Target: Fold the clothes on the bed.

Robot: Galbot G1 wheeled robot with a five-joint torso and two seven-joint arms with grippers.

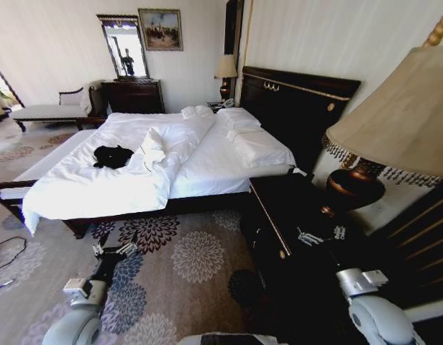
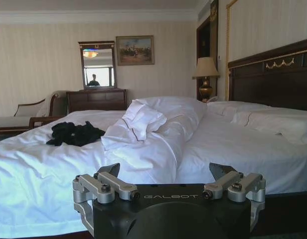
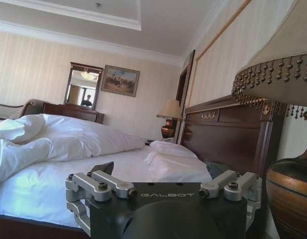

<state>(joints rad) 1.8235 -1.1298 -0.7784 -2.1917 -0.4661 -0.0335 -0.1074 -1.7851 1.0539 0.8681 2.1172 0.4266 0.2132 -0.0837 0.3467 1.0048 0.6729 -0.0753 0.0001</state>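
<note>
The black T-shirt [image 1: 112,156] lies crumpled midway across the bed [image 1: 207,172], just beside a bunched ridge of white duvet [image 1: 153,154], so nothing is folded yet. The robot stands off the near side, both arms low. The left gripper [image 1: 115,251] hangs over the flowered carpet [image 1: 185,266], jaws spread and empty. The right gripper [image 1: 320,234] hovers above the dark nightstand [image 1: 279,215], jaws likewise apart. I judge that the shirt is out of reach: mattress and heaped bedding lie between, and the big lamp [image 1: 394,129] crowds the right arm.
</note>
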